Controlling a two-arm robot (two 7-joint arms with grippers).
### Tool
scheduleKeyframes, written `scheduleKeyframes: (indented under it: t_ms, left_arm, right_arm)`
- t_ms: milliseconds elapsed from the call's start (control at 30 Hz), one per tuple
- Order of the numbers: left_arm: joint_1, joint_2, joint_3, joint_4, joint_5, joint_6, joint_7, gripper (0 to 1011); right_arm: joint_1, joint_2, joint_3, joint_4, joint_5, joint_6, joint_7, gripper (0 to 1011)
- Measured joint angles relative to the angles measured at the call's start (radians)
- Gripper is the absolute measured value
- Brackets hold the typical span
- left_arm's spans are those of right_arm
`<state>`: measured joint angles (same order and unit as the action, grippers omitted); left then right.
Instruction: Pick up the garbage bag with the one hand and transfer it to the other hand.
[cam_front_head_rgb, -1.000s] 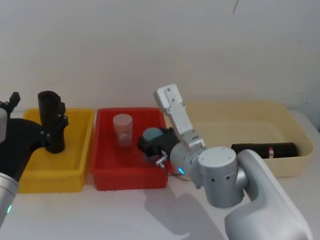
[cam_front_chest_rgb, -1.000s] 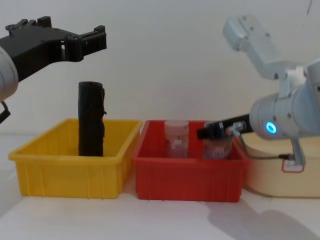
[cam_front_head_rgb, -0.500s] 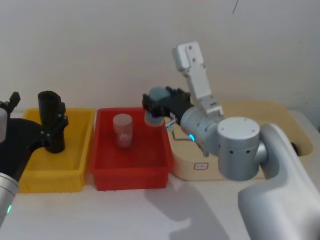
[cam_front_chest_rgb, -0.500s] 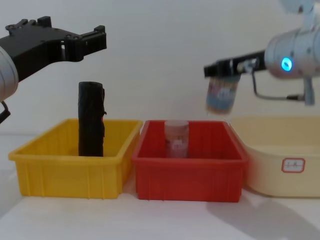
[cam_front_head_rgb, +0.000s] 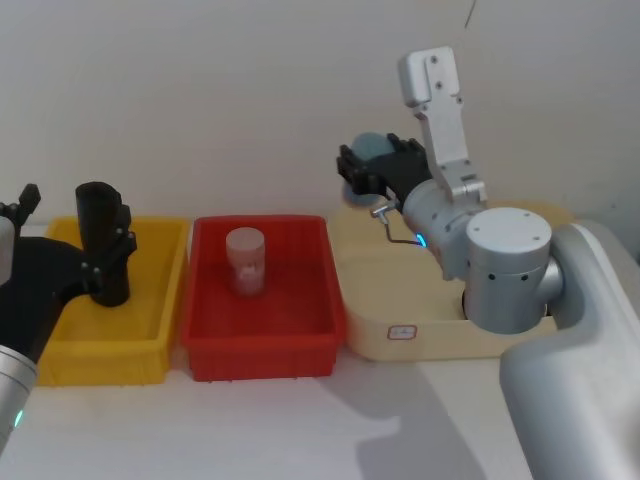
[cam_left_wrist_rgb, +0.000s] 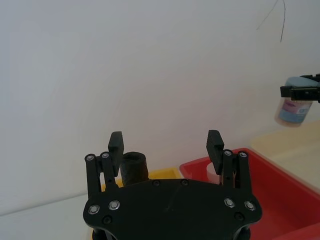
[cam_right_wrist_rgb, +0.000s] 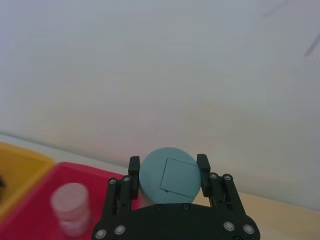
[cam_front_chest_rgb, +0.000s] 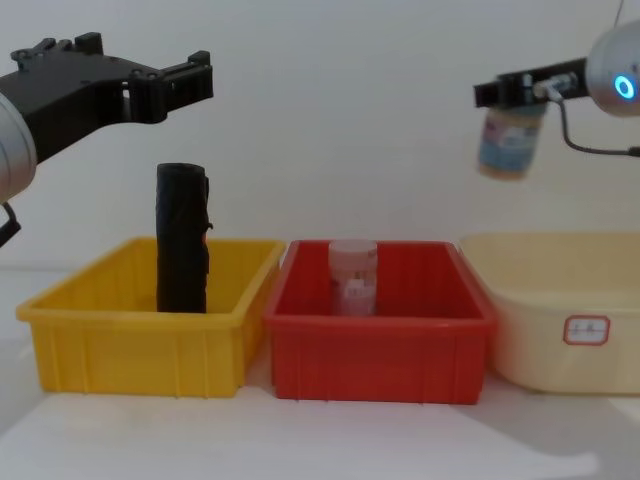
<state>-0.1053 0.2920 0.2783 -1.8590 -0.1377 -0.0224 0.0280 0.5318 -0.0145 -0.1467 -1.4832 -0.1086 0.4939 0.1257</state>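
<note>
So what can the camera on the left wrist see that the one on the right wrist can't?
Left wrist: its own open gripper, the top of the black roll in the yellow bin behind its fingers, and, farther off, the right gripper holding a blue-lidded jar from the side.

Right wrist: the jar's round blue lid from above, clamped between its own gripper's fingers.

Both: the red bin, the pale jar standing in it, and the white wall.
</note>
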Motion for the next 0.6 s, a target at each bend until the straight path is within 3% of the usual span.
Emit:
scheduleKeyframes:
  t_ms: [333, 600]
  left_arm:
    - [0.000, 0.000, 0.000, 0.000, 0.000, 0.000, 0.000, 1000]
    - [0.000, 0.000, 0.000, 0.000, 0.000, 0.000, 0.000, 1000]
  right_arm:
    - [0.002, 0.025, 0.013, 0.078, -0.044, -0.029, -0.038, 668]
    - [-0.027, 0.059, -0.012, 0.112, -0.081, -0.032, -0.016, 668]
